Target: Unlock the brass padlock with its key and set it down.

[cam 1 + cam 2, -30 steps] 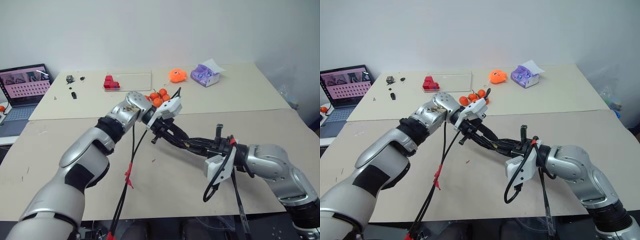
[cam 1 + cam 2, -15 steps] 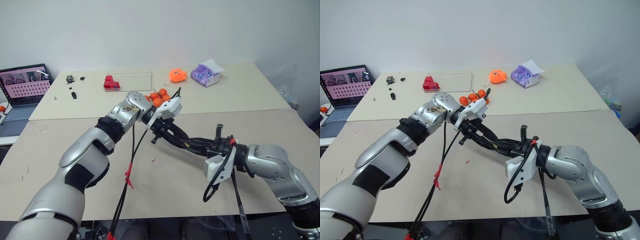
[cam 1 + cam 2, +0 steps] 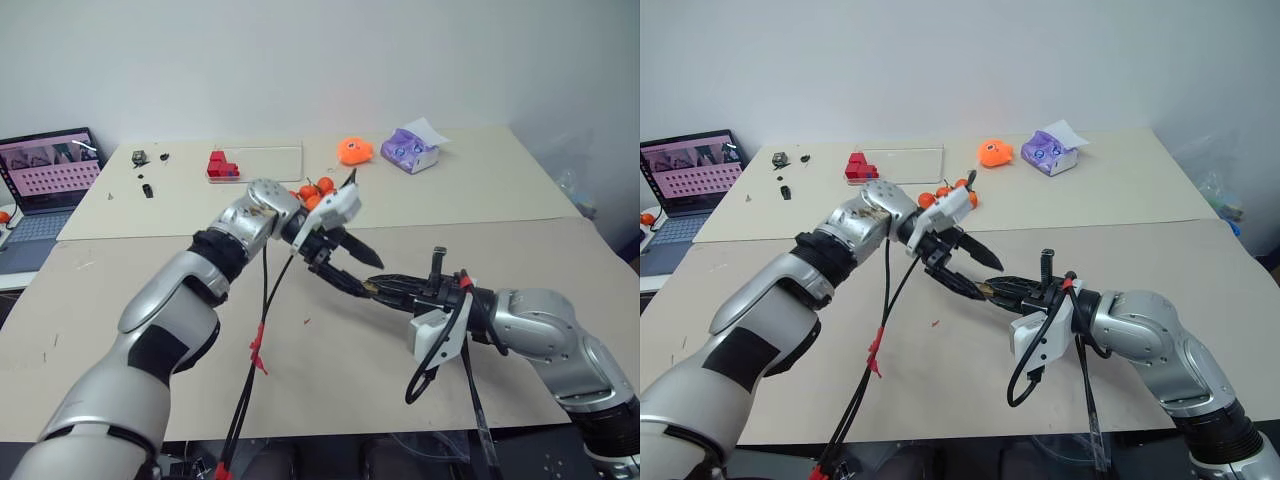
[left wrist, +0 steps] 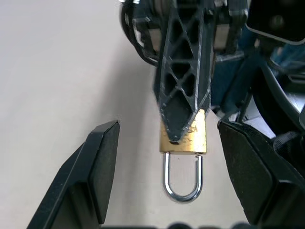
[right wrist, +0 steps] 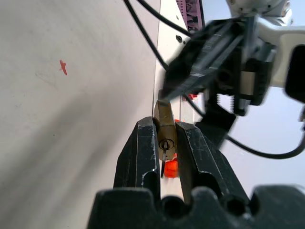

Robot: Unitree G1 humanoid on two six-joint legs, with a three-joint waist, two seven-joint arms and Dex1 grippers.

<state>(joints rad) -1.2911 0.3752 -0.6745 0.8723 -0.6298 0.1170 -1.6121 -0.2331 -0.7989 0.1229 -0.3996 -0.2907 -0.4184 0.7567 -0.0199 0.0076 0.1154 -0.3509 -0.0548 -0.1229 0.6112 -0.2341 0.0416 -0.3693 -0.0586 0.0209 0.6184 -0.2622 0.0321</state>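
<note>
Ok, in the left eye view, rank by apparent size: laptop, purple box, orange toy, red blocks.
1. Laptop, though cut off by the frame edge.
2. Purple box.
3. Orange toy and red blocks: too alike to rank.

Head pair: high, looking forward and down across the table (image 3: 480,190), both eyes framing the same spread (slightly offset sideways). Left wrist camera: very near, looking between its own fingers (image 4: 97,157) at the brass padlock (image 4: 183,138). Right wrist camera: equally near, meeting the same padlock from the keyhole end.
</note>
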